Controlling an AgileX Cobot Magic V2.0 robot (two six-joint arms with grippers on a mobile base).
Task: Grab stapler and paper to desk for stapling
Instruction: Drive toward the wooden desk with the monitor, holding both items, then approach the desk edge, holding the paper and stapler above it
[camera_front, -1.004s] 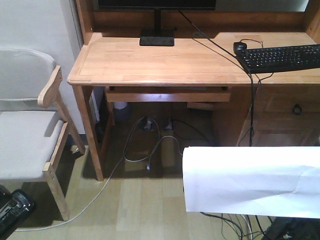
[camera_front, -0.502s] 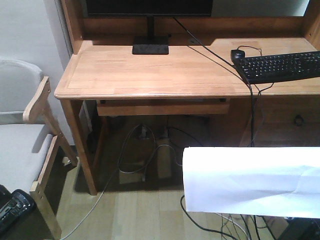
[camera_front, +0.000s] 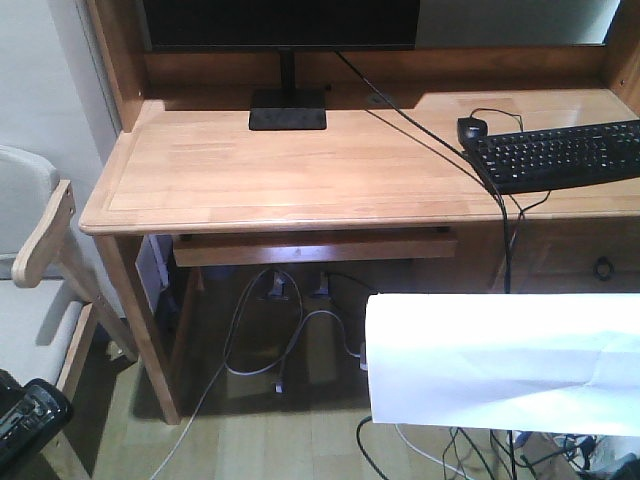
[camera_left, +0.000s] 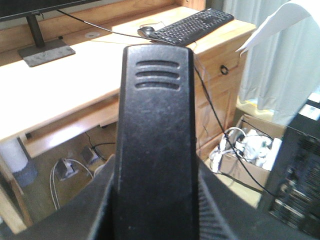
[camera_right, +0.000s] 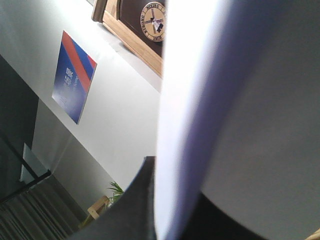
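Facing the desk (camera_front: 300, 170), left pincer (camera_left: 155, 197) grips stapler (camera_left: 155, 115), right pincer (camera_right: 172, 215) paper (camera_front: 500, 365).

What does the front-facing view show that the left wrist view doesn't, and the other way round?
Only front-facing: the chair left of the desk, and the paper as a broad sheet at lower right. Only left wrist: the stapler close up, filling the middle, plus a curtain and a cardboard box of cables. Both: the desk, keyboard, mouse and monitor stand; the wrist view catches only a corner of the paper.
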